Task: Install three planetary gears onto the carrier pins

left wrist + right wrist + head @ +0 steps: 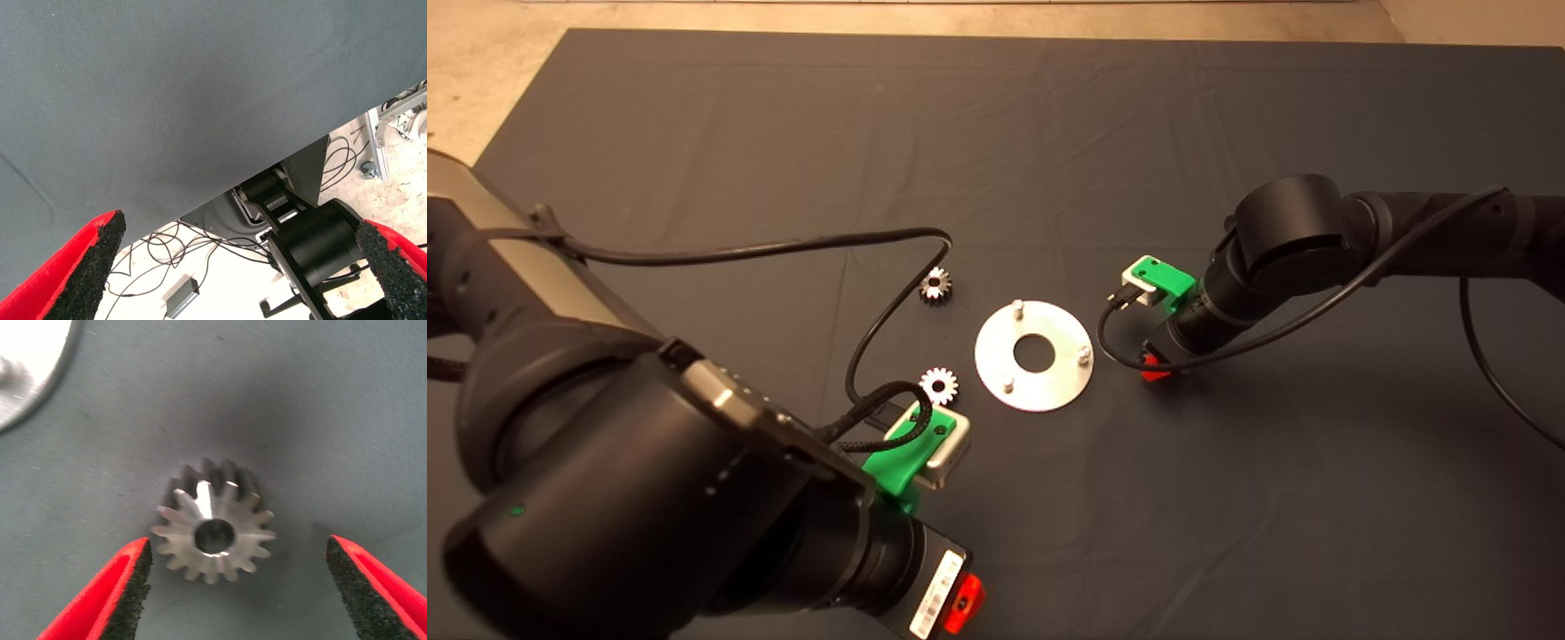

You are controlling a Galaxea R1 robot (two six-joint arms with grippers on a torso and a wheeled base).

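Note:
The flat silver disc (1049, 391) lies mid-mat with three bare carrier pins (1016, 308) standing on it. Two planetary gears lie flat left of it, one farther back (935, 284) and one nearer (938, 385). The third gear (213, 530) lies flat on the mat right of the disc and is hidden under the arm in the head view. My right gripper (1156, 369) (238, 548) is low over this gear, open, one finger on each side and not touching it. My left gripper (963, 604) (241, 228) is open and empty near the mat's front edge.
The disc's edge (27, 367) shows close to the third gear in the right wrist view. A black cable (871, 333) loops from the left arm over the mat near the two left gears. Beyond the mat edge are the robot's base (313, 240) and floor cables.

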